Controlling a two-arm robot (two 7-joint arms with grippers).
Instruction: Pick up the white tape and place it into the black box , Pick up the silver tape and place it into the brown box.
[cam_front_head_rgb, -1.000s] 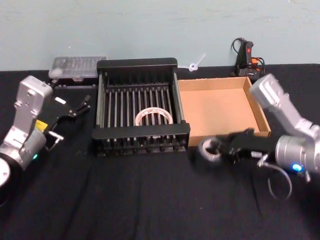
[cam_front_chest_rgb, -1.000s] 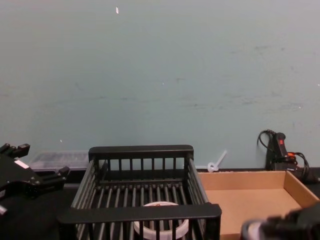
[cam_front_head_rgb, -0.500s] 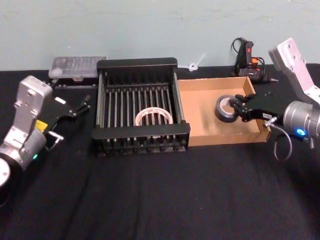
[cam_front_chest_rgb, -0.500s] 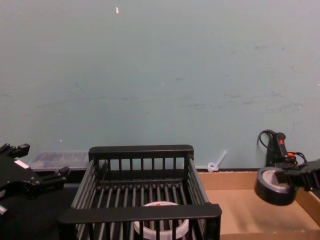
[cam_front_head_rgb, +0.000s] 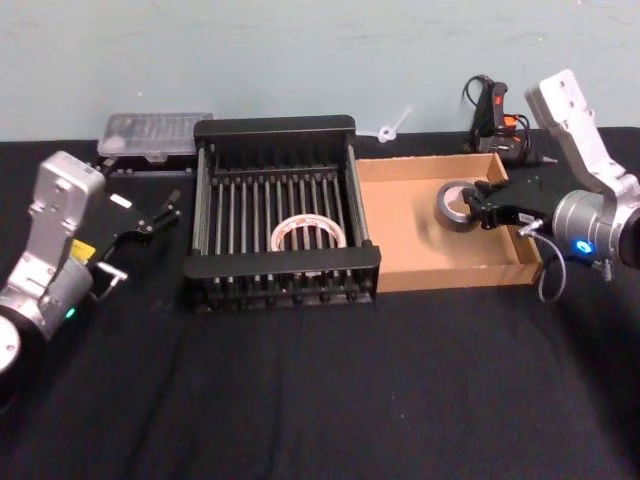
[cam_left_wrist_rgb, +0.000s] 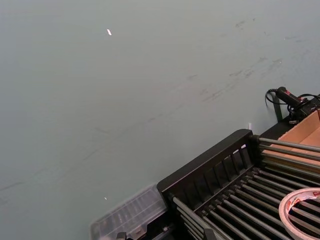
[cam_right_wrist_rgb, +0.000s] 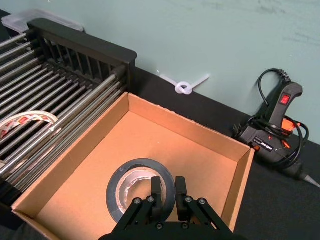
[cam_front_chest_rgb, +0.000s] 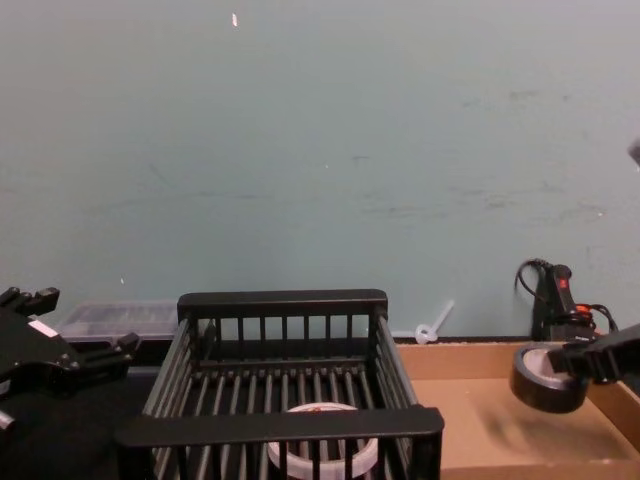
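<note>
Head view: right gripper (cam_front_head_rgb: 484, 208) is clamping the silver tape (cam_front_head_rgb: 458, 205) over the brown box (cam_front_head_rgb: 420, 262), at 3 o'clock from the black box (cam_front_head_rgb: 282, 262); the white tape (cam_front_head_rgb: 307, 234) is lying on the crate floor. Left gripper (cam_front_head_rgb: 160, 215) is idling at 9 o'clock, jaws parted.

Right wrist view: fingers (cam_right_wrist_rgb: 156, 192) are pinching the roll's wall.

Chest view: the roll (cam_front_chest_rgb: 546, 378) is hanging clear above the cardboard floor.
</note>
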